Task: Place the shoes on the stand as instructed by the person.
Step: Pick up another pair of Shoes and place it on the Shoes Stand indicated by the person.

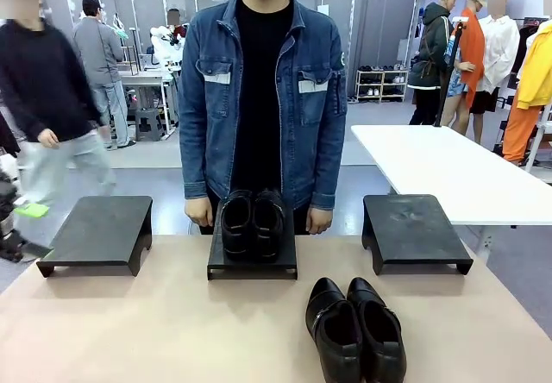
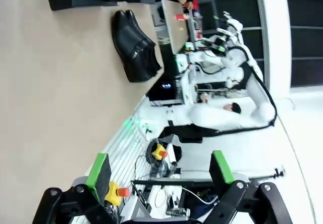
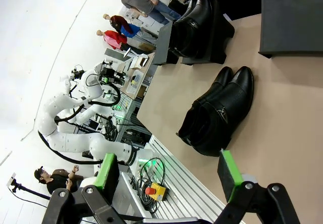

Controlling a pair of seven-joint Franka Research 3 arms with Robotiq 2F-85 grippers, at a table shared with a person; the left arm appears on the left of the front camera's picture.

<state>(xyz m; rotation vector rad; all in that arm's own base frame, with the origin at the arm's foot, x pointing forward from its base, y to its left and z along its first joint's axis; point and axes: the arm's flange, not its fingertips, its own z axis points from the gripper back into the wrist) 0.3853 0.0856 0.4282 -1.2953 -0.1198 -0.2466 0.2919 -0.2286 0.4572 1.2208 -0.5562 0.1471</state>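
Observation:
One pair of glossy black shoes (image 1: 355, 331) lies on the tan table near the front edge, right of centre; it also shows as shoes (image 2: 133, 45) and shoes (image 3: 219, 113). A second pair (image 1: 252, 223) stands on the middle black stand (image 1: 252, 266), seen too as shoes (image 3: 194, 24) on the stand (image 3: 166, 47). The person (image 1: 259, 98) in a denim jacket stands behind that stand, hands hanging at the table's far edge. My left gripper (image 2: 160, 171) is open and well back from the shoes. The right gripper (image 3: 169, 173) is open too, high and well away from the loose pair.
Two bare black stands sit at the far left (image 1: 95, 232) and far right (image 1: 414, 232) of the table. A white table (image 1: 457, 167) stands behind at the right. Other people move in the background. Cables and an emergency stop button (image 3: 151, 188) lie off the table's near edge.

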